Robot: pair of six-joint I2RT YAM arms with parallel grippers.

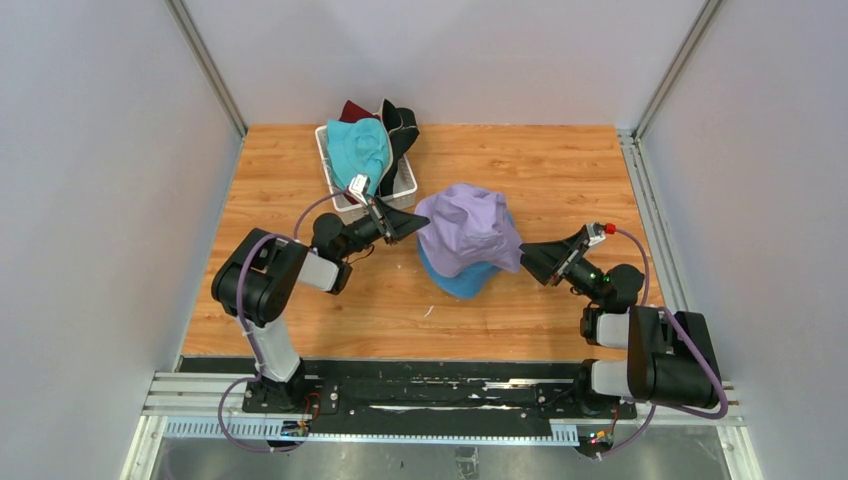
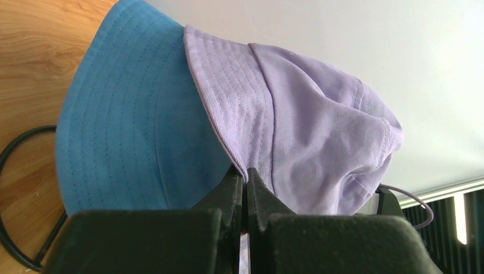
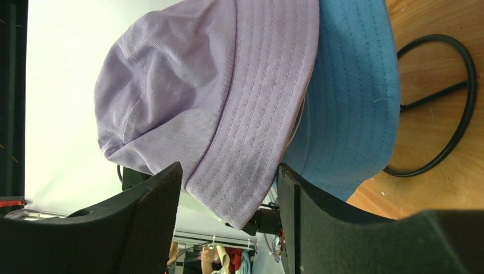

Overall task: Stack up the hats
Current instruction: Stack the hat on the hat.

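Observation:
A lavender hat (image 1: 466,225) sits crumpled over a blue hat (image 1: 462,282) on the black wire stand at the table's middle. My left gripper (image 1: 418,226) is at its left side, shut on the lavender brim (image 2: 228,97); the jaws (image 2: 246,174) pinch the brim's edge. My right gripper (image 1: 527,256) is at the right side, open, and the lavender brim (image 3: 251,131) hangs between its spread fingers (image 3: 228,171) without being clamped. The blue hat (image 3: 348,103) lies underneath. A teal hat (image 1: 358,148), a dark red hat (image 1: 352,110) and a black hat (image 1: 401,125) are piled in the basket.
The white lattice basket (image 1: 341,200) stands at the back left, just behind my left gripper. The stand's black wire base ring (image 3: 459,97) rests on the wooden table (image 1: 560,170). Grey walls enclose the table on three sides.

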